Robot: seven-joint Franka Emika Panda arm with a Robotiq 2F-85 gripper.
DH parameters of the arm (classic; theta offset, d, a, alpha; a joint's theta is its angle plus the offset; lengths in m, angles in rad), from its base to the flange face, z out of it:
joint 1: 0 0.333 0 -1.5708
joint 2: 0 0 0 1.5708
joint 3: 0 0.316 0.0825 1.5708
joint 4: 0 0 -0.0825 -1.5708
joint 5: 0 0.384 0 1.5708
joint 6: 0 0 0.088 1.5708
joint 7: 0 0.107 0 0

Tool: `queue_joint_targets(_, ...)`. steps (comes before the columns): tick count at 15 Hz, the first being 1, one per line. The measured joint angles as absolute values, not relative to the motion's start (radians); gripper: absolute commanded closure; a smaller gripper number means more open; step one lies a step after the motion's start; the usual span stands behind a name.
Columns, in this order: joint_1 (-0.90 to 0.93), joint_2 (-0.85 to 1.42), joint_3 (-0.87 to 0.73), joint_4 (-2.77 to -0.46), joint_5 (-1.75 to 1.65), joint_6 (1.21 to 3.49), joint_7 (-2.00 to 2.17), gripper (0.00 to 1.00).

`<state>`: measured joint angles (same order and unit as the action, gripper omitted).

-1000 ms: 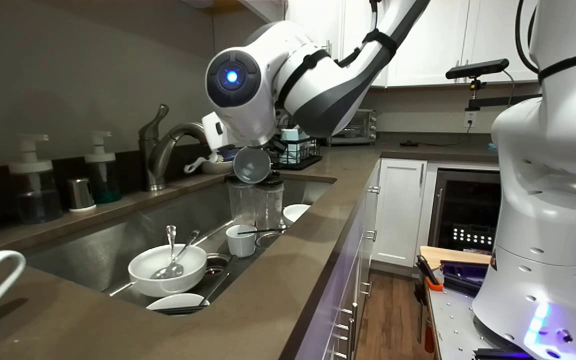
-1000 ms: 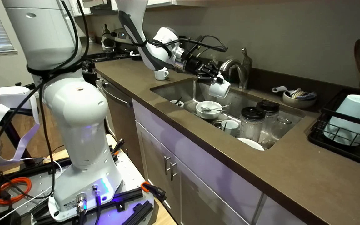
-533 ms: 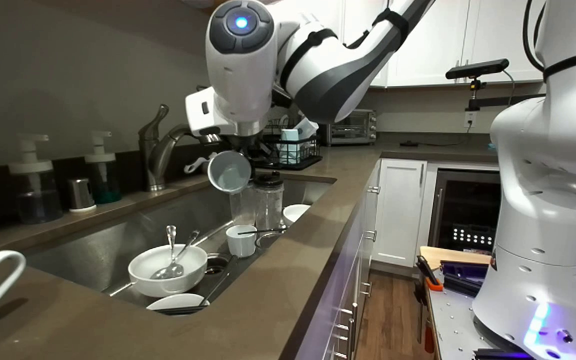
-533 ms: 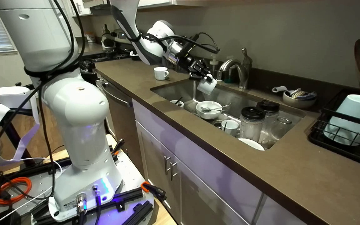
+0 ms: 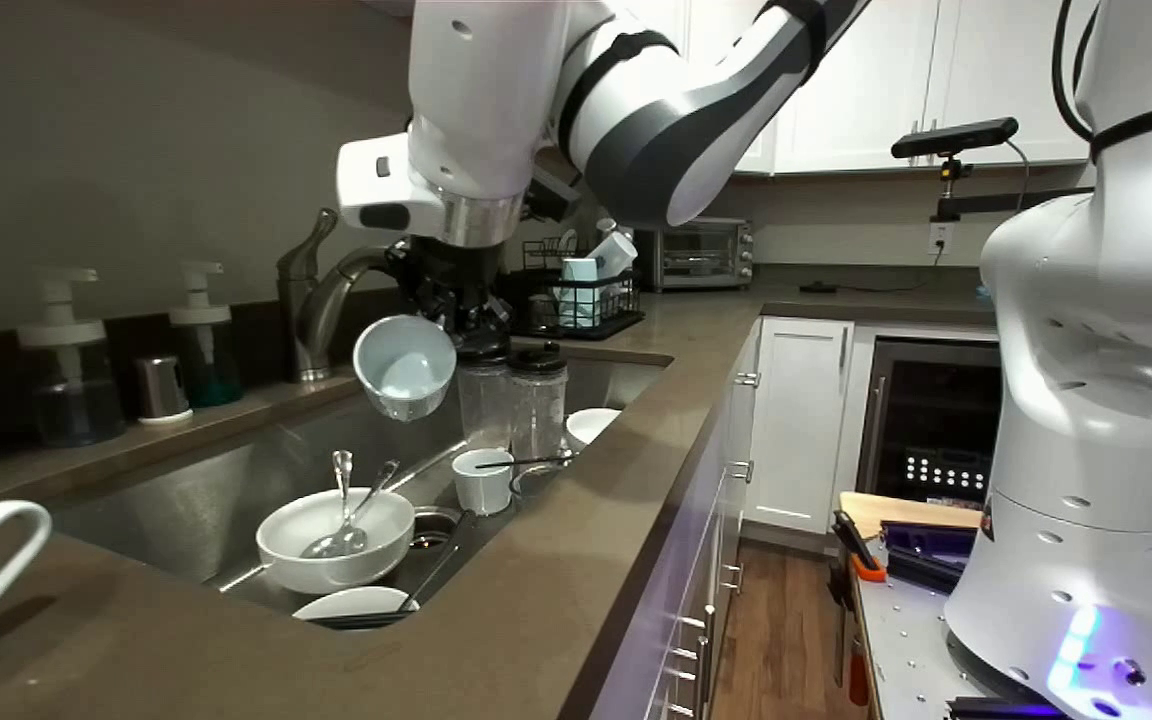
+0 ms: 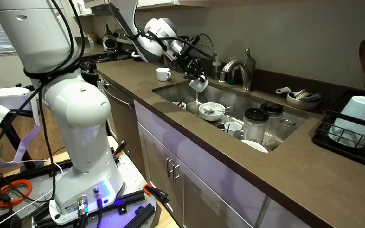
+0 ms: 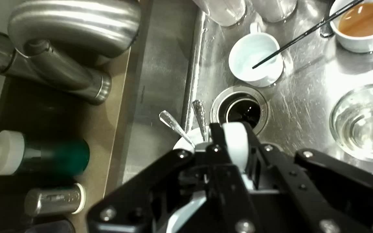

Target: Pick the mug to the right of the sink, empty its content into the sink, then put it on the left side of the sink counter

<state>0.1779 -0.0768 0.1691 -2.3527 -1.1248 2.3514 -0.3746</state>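
And the mug point(image 5: 402, 365) is held tilted over the sink point(image 5: 186, 505), clamped in the pincer point(image 7: 234, 129); down below, spoons point(image 5: 349, 540) are cradled in a bowl point(image 5: 321, 573)!

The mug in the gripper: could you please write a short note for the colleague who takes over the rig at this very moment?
Gripper: shut on the mug.
Mug: tilted, held above the sink.
Done: mug picked up and tipped over the sink. Whether it is fully empty, I cannot tell.
To do: make sure it has emptied, then set it on the left side of the sink counter. Another white mug stands upright there; best leave it some room.
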Motion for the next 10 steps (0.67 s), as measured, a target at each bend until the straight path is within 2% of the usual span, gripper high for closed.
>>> queue_joint_targets(5, 0.178, -0.077, 0.16, -2.355, -1.025, 2.474, -0.431, 0.96)
queue_joint_targets(6, 0.178, -0.077, 0.158, -2.357, -1.009, 2.492, -0.443, 0.84)
queue_joint_targets(10, 0.177, -0.079, 0.152, -2.363, -1.006, 2.511, -0.452, 0.84)
